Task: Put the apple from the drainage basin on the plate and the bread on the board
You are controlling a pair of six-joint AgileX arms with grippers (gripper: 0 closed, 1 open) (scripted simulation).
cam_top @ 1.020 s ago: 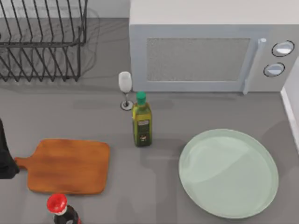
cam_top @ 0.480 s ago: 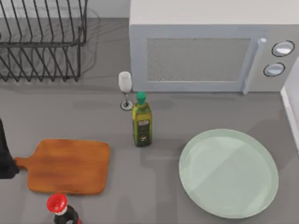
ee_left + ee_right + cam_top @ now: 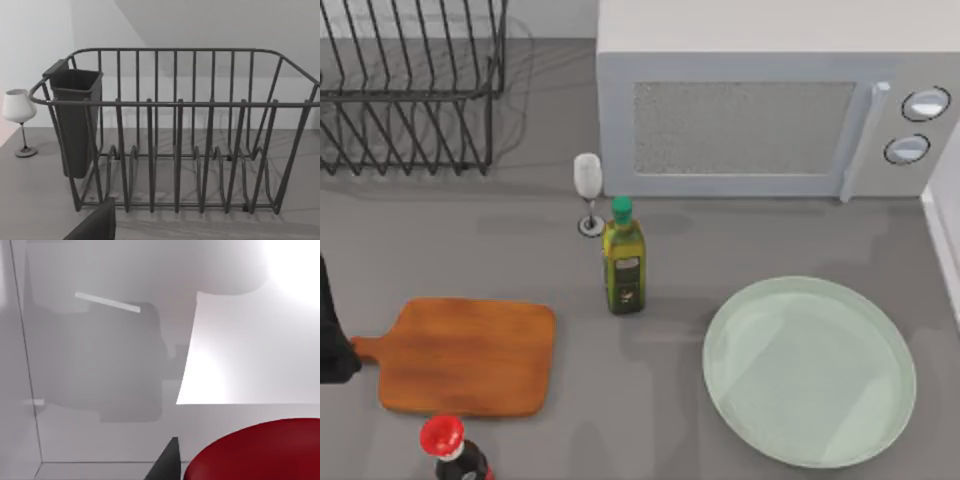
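The red apple (image 3: 260, 452) bulges close up in the right wrist view, with white walls and a white floor around it. A dark part of my right gripper (image 3: 170, 462) sits right beside the apple. The pale green plate (image 3: 809, 371) lies bare at the table's right front. The wooden board (image 3: 465, 356) lies bare at the left front, handle pointing left. My left arm (image 3: 328, 340) is parked at the left edge beside that handle. Its wrist view faces the wire drainage rack (image 3: 180, 130), which holds no food. The bread is out of view.
A microwave (image 3: 770, 110) fills the back right. A wine glass (image 3: 588, 190) and a green-capped oil bottle (image 3: 623, 262) stand mid-table. A dark bottle with a red cap (image 3: 445, 445) stands at the board's front edge. The rack (image 3: 410, 85) sits back left, with a dark cutlery cup (image 3: 75, 120).
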